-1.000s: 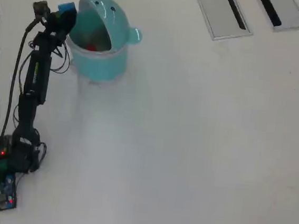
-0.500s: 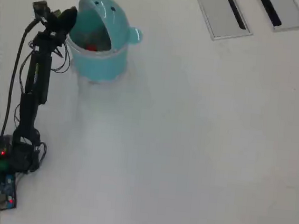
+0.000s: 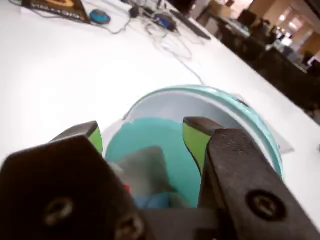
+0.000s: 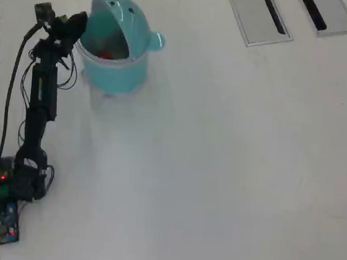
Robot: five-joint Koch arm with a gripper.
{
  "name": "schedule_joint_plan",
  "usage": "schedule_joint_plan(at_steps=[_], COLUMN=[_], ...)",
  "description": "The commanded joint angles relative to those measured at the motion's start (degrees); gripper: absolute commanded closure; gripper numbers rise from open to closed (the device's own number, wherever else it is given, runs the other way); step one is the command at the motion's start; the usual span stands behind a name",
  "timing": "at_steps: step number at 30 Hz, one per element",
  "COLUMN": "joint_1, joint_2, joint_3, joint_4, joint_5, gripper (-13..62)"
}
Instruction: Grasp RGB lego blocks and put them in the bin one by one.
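At the desk's (image 4: 218,171) far-left corner in the overhead view, the gripper (image 4: 75,21) hangs beside the rim of the teal bin (image 4: 115,69). The wrist view shows its jaws spread wide and empty above the bin's mouth, with a red block (image 4: 106,54) and a blue block (image 3: 152,201) lying inside. Right of it, two grey slotted panels (image 4: 258,18) lie along the desk's far edge.

In the overhead view the gripper (image 4: 73,21) sits just left of the teal bin (image 4: 119,72), whose raised domed lid (image 4: 120,13) walls off the far side; the white table (image 4: 218,171) lies bare rightward, up to two grey slotted panels (image 4: 258,15)
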Motion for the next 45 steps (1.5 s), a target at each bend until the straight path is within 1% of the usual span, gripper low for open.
schedule_joint_plan(at_steps=[1,6,18,24,36,45], joint_1=[-0.1,-0.9,0.9,2.1,2.6,3.4], joint_2=[4.2,6.2,12.1,15.4,28.4,41.7], joint_3=[-2.7,-2.7,-2.6,-0.6,16.4,33.8], joint_4=[1.1,4.6,17.6,20.2,20.2,20.2], joint_5=[3.5,8.1,6.7,5.7,5.4,5.4], gripper=[19.4,19.5,19.6,19.6,19.6,19.6])
